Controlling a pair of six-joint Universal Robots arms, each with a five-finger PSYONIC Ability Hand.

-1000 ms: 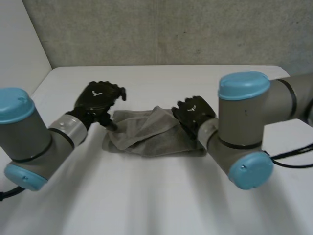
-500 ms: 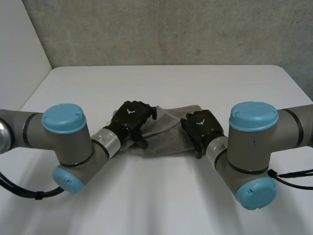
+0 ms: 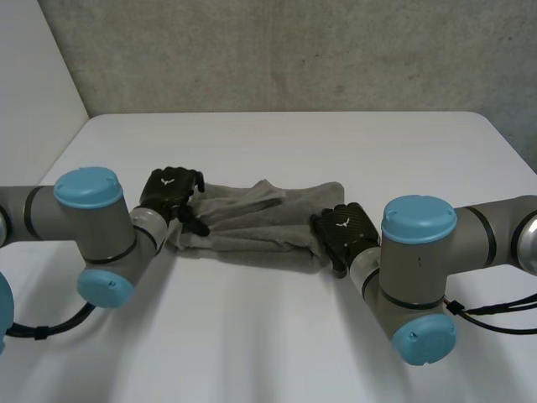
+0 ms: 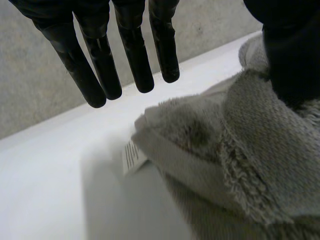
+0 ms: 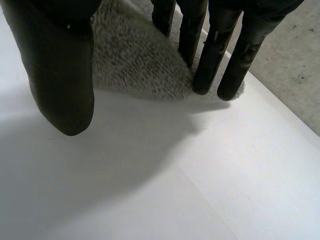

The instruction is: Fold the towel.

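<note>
- One grey towel lies across the middle of the white table, drawn into a long rumpled band running left to right.
- It appears to be doubled over on itself lengthwise, with loose ridges on its far side. I judge a first rough fold to be in place, with smoothing and at least one more fold still to do.
- There are two hands, one at each end of the towel.
- The left hand is at the towel's left end. Its fingers are straight, slightly spread and clear of the cloth, and its thumb is over the pile.
- The right hand is at the right near corner. Its fingers are straight, with tips at the towel's edge, and its thumb is held apart over bare table, pinching nothing.
- One white label pokes out beneath the left corner.
</note>
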